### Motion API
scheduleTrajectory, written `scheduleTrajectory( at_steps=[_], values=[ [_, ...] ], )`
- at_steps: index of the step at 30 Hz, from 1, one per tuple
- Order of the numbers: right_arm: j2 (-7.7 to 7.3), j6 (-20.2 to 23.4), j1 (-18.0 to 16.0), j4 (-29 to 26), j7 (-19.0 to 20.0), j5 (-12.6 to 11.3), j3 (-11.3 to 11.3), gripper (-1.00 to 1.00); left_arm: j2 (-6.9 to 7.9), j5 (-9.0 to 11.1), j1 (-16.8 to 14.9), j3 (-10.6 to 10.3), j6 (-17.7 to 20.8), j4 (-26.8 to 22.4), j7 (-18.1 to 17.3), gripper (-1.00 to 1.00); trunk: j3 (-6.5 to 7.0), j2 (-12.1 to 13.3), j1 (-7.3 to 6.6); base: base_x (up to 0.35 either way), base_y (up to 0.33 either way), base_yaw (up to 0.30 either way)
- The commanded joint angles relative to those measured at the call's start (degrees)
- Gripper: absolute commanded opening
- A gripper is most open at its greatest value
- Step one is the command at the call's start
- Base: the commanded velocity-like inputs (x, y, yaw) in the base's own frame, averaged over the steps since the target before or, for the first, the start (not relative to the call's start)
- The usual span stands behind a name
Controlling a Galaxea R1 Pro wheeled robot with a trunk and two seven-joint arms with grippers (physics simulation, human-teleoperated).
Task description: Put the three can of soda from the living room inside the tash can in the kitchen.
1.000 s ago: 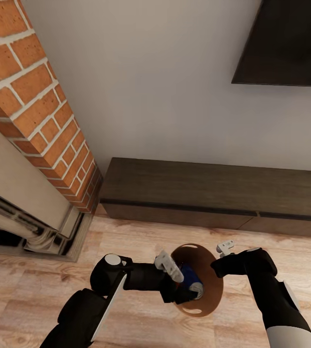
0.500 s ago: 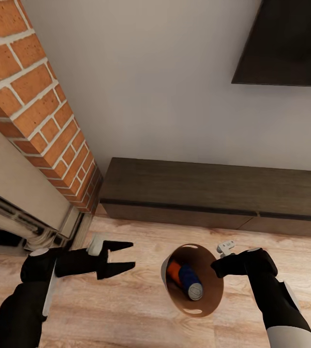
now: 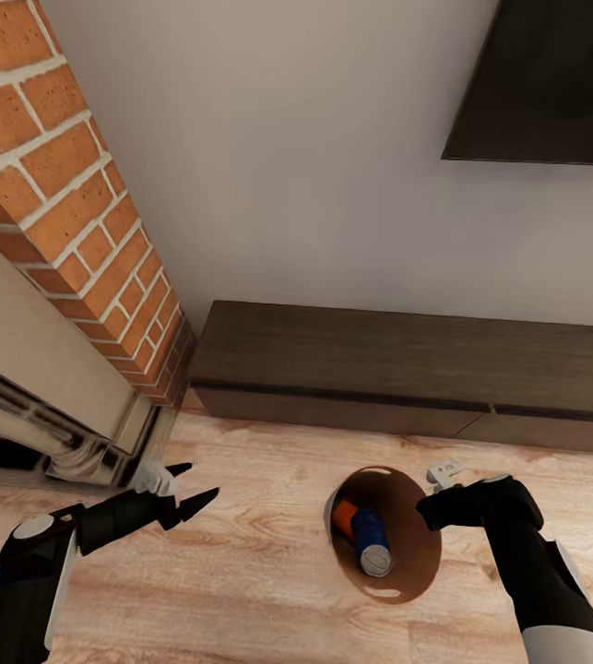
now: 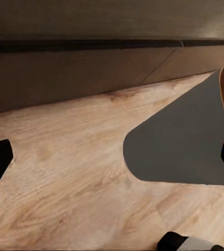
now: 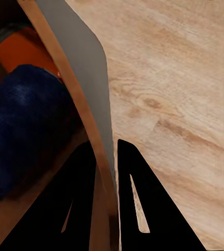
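Above the wood floor (image 3: 259, 553) beside the low cabinet (image 3: 407, 369), the bin (image 3: 416, 563) holds an orange can (image 3: 344, 518) and a blue can (image 3: 370, 542). Right gripper (image 5: 107, 172) pinches the bin's rim; left gripper (image 3: 185, 489) hangs apart, empty, near the brick fireplace (image 3: 65, 203).

A brick chimney (image 3: 65, 194) rises beside a pale wall (image 3: 287, 157). A long dark cabinet (image 3: 397, 373) sits low against that wall on the wood floor (image 3: 250, 572). A black screen (image 3: 545, 83) hangs above it.
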Motion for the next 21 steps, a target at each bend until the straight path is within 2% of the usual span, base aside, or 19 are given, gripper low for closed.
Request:
scheduleTrajectory(
  at_steps=[1, 2, 3, 4, 5, 8, 9, 11, 12, 13, 15, 18, 21],
  values=[
    [-1.44, 0.57, 0.1, 0.0, -0.04, -1.4, 0.03, -1.0, -0.05, -0.05, 0.8, 0.0, -2.63, 1.69, 4.52, 1.0, 0.0, 0.0, 0.0, 0.0, 0.0, 0.0],
    [-2.28, 0.44, 0.14, -0.01, -0.1, -1.5, -0.14, -1.0, -0.1, -0.07, 1.24, -0.02, -4.2, 2.82, 7.64, 1.0, 0.0, 0.0, 0.0, 0.0, 0.0, 0.0],
    [-2.58, 0.38, 0.19, -0.01, -0.18, -1.54, -0.43, -1.0, -0.12, -0.08, 1.57, -0.04, -5.0, 3.41, 9.19, 1.0, 0.0, 0.0, 0.0, 0.0, 0.0, 0.0],
    [-3.0, 0.24, 0.35, -0.01, -0.27, -1.59, -1.48, -1.0, -0.15, -0.04, 2.37, -0.06, -6.84, 4.65, 12.07, 1.0, 0.0, 0.0, 0.0, 0.0, 0.0, 0.0],
    [-3.14, 0.16, 0.44, -0.01, -0.24, -1.61, -2.21, -1.0, -0.16, -0.06, 2.77, -0.08, -7.93, 5.34, 13.4, 1.0, 0.0, 0.0, 0.0, 0.0, 0.0, 0.0],
    [-3.62, -2.37, 1.02, 0.02, 0.01, -1.71, -7.2, -1.0, -0.51, -0.03, 4.35, -0.19, -15.28, 9.93, 21.18, 1.0, 0.0, 0.0, 0.0, 0.0, 0.0, 0.0],
    [-3.65, -3.54, 1.24, 0.03, 0.04, -1.72, -8.09, -1.0, -0.59, -0.03, 4.48, -0.21, -16.22, 10.65, 22.31, 1.0, 0.0, 0.0, 0.0, 0.0, 0.0, 0.0],
    [-3.69, -7.85, 2.13, 0.08, 0.09, -1.81, -11.43, -1.0, -0.78, 0.0, 4.73, -0.2, -18.29, 12.77, 24.92, 1.0, 0.0, 0.0, 0.0, 0.0, 0.0, 0.0],
    [-3.61, -12.11, 2.81, 0.31, 0.16, -1.87, -15.5, -1.0, -0.87, 0.15, 4.86, -0.13, -19.39, 14.33, 26.42, 1.0, 0.0, 0.0, 0.0, 0.0, 0.0, 0.0],
    [-3.56, -13.35, 2.95, 0.37, 0.21, -1.9, -16.84, -1.0, -0.87, 0.2, 4.89, -0.09, -19.63, 14.68, 26.77, 1.0, 0.0, 0.0, 0.0, 0.0, 0.0, 0.0],
    [-3.28, -17.15, 3.29, 0.49, 0.7, -2.0, -21.33, -1.0, -0.89, 0.45, 4.95, 0.1, -20.14, 15.42, 28.43, 1.0, 0.0, 0.0, 0.0, 0.0, 0.0, 0.0],
    [-3.03, -22.05, 3.61, 0.74, 2.59, -3.52, -26.7, -1.0, -0.93, 0.56, 5.03, 0.17, -20.48, 15.84, 33.83, 1.0, 0.0, 0.0, 0.0, 0.0, 0.0, 0.0],
    [-2.94, -28.99, 5.31, 2.14, 3.05, -5.79, -30.36, -1.0, -0.96, 0.56, 6.04, 0.11, -20.95, 15.99, 38.38, 1.0, 0.0, 0.0, 0.0, 0.0, 0.0, 0.0]
  ],
)
